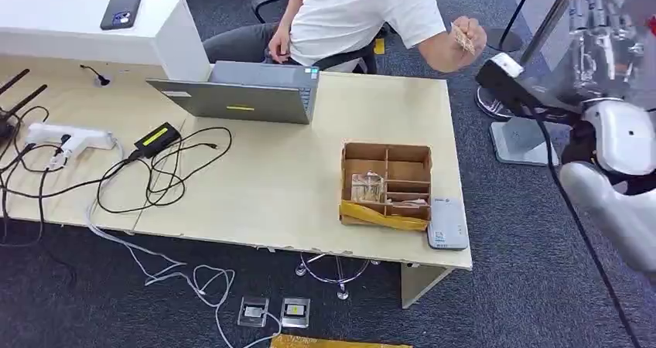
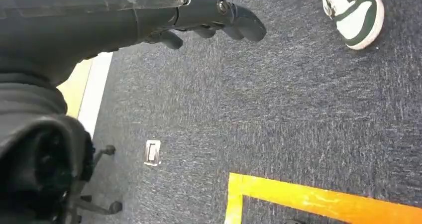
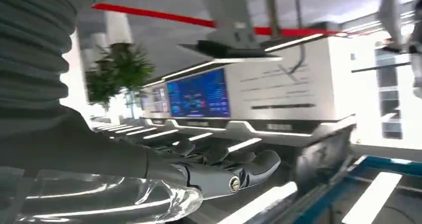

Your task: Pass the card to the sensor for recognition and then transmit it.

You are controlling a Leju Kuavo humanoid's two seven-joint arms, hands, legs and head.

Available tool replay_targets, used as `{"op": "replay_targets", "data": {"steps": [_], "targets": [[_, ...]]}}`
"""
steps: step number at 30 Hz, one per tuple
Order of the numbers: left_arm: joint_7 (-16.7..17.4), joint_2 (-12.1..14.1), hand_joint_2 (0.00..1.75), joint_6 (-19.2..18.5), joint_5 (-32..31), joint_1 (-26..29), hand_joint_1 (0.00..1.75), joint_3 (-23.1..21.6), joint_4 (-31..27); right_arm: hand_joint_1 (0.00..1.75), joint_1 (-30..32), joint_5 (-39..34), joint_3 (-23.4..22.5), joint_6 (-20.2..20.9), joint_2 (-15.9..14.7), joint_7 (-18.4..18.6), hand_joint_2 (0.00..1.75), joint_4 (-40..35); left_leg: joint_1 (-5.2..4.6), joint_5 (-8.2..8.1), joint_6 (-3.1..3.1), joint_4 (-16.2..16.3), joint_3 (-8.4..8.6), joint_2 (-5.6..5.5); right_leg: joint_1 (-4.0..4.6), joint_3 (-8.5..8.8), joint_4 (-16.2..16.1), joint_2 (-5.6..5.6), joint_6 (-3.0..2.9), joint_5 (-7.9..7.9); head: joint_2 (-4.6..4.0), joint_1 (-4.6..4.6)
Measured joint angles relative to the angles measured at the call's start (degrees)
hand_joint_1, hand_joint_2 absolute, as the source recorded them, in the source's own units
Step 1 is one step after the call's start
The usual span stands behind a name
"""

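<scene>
From the head view I see the card point(image 1: 462, 39) held in a person's hand point(image 1: 468, 35), raised beside the far right corner of the table point(image 1: 271, 185), well apart from the sensor point(image 1: 447, 223). That person sits behind the table in a white shirt, near an open grey laptop point(image 1: 247, 93). The sensor, a small grey-white flat unit, lies at the table's near right edge, just beside a cardboard divider box point(image 1: 386, 184) with a clear item in one of its compartments. My right hand point(image 1: 611, 31) is raised high at the right of the head view, blurred; there I cannot tell how its fingers lie. In the right wrist view the right hand point(image 3: 219, 171) shows its fingers extended and apart with nothing between them, so I log it as holding nothing; the card is not in it. My left hand point(image 2: 209, 17) hangs over dark carpet in the left wrist view, fingers lightly bent and spread, holding nothing. A white and green shoe point(image 2: 354, 12) stands on the carpet nearby, and yellow floor tape point(image 2: 318, 201) runs across it. On the table's left side lie black cables point(image 1: 155, 170), a black power brick point(image 1: 157, 139) and a white power strip point(image 1: 70, 138).
</scene>
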Motion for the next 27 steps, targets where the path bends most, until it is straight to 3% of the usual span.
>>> {"op": "replay_targets", "data": {"steps": [7,17,18,19,20,27], "targets": [[0.06,0.02,0.00,-0.02,-0.02,0.01,0.00,-1.27,0.02,0.00,-0.79,-2.54,7.72,-7.13,6.08,-1.97,1.75,4.04,0.03,-0.08,-0.12,0.00,0.04,0.01,0.02,0.00,-0.02,0.04,-0.06,-0.04,0.00,0.06],[0.57,0.04,0.00,-0.09,0.13,0.11,0.00,-2.43,0.02,0.00,-0.06,-3.85,12.53,-12.07,10.28,-3.72,1.75,10.43,0.04,-0.11,-0.17,0.01,0.07,0.04,0.03,0.00,-0.04,0.09,-0.07,-0.04,0.00,0.04],[0.57,0.04,0.00,-0.07,0.18,0.11,0.00,-2.49,0.02,0.37,-0.05,-3.85,12.75,-12.31,10.52,-3.78,1.75,10.87,0.04,-0.11,-0.17,0.01,0.08,0.04,0.03,0.00,-0.04,0.09,-0.07,-0.04,0.00,0.04],[0.59,0.04,0.00,-0.04,0.22,0.10,0.00,-2.56,0.02,1.52,-0.02,-3.89,12.90,-12.57,10.61,-3.85,1.75,11.34,0.04,-0.10,-0.18,0.02,0.96,0.05,0.03,-0.05,-0.04,0.10,-0.07,-0.04,0.00,0.04],[0.59,0.04,0.00,-0.02,0.37,0.14,0.00,-2.58,0.02,1.75,-0.02,-3.93,13.08,-12.68,10.78,-3.85,1.75,11.72,0.05,-0.08,-0.20,0.02,0.94,0.02,0.03,-0.07,-0.03,0.07,-0.11,-0.01,0.00,0.05],[0.63,0.04,0.00,0.07,0.59,0.21,0.00,-2.73,0.02,1.75,-0.04,-4.57,13.93,-12.81,11.37,-4.11,1.75,13.47,0.05,-0.05,-0.23,0.03,0.99,0.03,0.03,-0.04,-0.03,0.09,-0.11,0.00,0.00,0.04]]}}
